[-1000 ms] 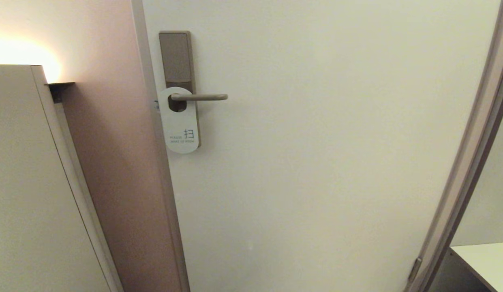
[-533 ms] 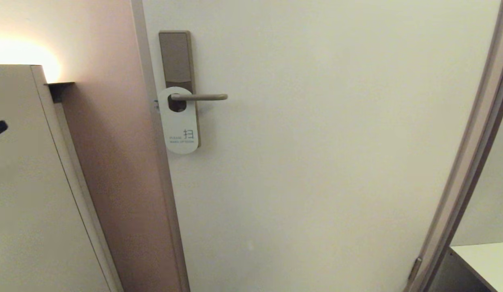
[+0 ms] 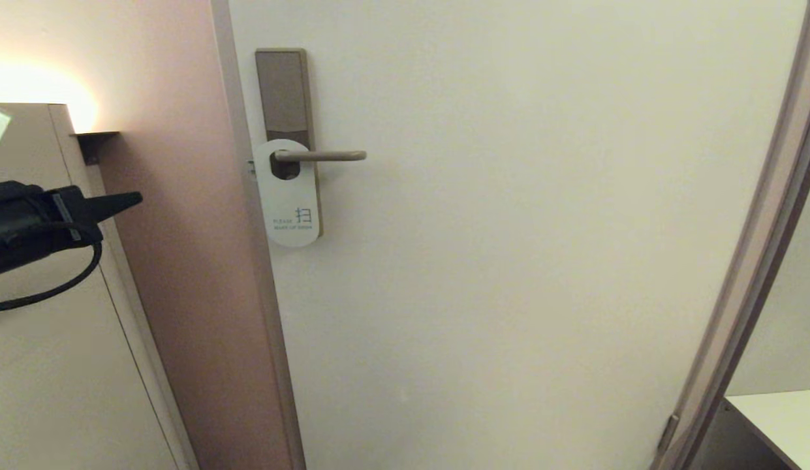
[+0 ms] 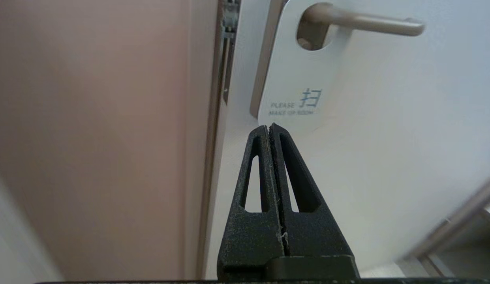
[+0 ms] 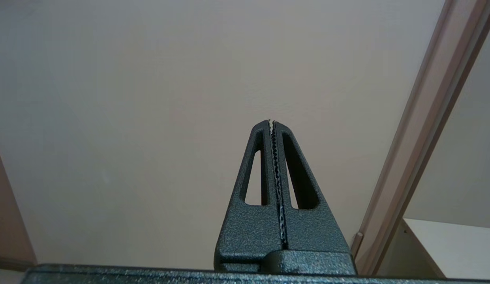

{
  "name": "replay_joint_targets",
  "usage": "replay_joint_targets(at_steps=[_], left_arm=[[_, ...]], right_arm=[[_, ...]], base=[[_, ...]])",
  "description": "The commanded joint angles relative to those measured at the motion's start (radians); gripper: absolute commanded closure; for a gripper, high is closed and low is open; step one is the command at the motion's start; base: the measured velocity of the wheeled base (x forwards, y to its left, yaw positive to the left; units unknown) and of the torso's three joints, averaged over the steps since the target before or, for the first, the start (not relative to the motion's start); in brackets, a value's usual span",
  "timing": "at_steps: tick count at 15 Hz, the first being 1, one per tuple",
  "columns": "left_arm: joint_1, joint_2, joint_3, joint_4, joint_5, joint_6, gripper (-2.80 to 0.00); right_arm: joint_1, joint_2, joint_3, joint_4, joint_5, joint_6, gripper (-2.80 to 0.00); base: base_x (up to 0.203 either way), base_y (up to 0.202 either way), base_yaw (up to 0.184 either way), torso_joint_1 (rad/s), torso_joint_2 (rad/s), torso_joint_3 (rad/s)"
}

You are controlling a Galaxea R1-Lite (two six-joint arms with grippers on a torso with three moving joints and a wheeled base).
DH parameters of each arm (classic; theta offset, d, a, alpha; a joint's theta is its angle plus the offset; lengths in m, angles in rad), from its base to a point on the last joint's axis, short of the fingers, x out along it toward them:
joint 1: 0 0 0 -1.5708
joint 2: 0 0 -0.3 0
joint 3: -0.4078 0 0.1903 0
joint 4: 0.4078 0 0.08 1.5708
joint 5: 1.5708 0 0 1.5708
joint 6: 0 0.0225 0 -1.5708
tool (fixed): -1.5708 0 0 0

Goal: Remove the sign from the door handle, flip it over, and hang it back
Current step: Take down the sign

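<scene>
Counted across the views are one sign (image 3: 287, 196), one door handle (image 3: 321, 155), one lock plate (image 3: 282, 91), one door (image 3: 509, 228) and two tools. The sign is hung by its round hole on the door handle, close against the lock plate at the door's left edge, with its white face shown outward (grey lettering is printed near its lower end). The handle is seen as a slim straight lever lying level, pointing to the right from the plate.

The left tool (image 3: 134, 198) is seen at the left edge of the head view, held out level in front of a pale cabinet (image 3: 46, 365) and a pinkish wall (image 3: 176, 261), with its tip pointed toward the door. It is well apart from the sign, which lies to its right at about the same height. In the left wrist view the left tool (image 4: 269, 127) is shown pressed fully together with nothing gripped, and the sign (image 4: 296, 79) is seen beyond its tip, untouched.

The right tool (image 5: 271, 123) is shown only in its own wrist view, closed tight on nothing and faced toward a bare stretch of the door (image 5: 150, 98), beside the door frame (image 5: 418, 130).
</scene>
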Motion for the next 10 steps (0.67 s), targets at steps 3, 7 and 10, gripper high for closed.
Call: replay_joint_targets(at_steps=[3,7,10], left_arm=[[0.036,0.241,-0.059,-0.048,-0.159,0.0,0.0],[0.039,0.38,-0.141,-0.121,-0.302,0.0,0.0],[0.029,0.429,-0.166,-0.125,-0.33,0.003,0.0]], right_arm=[[0.0,0.0,0.0,-0.001,0.0,-0.001,0.0],[0.001,0.0,0.0,-0.001,0.0,-0.001,0.0],[0.0,0.002,0.0,-0.001,0.001,-0.001,0.0]], base=[[0.0,0.0,0.0,0.0,0.0,0.0],[0.0,0.0,0.0,0.0,0.0,0.0],[0.0,0.0,0.0,0.0,0.0,0.0]])
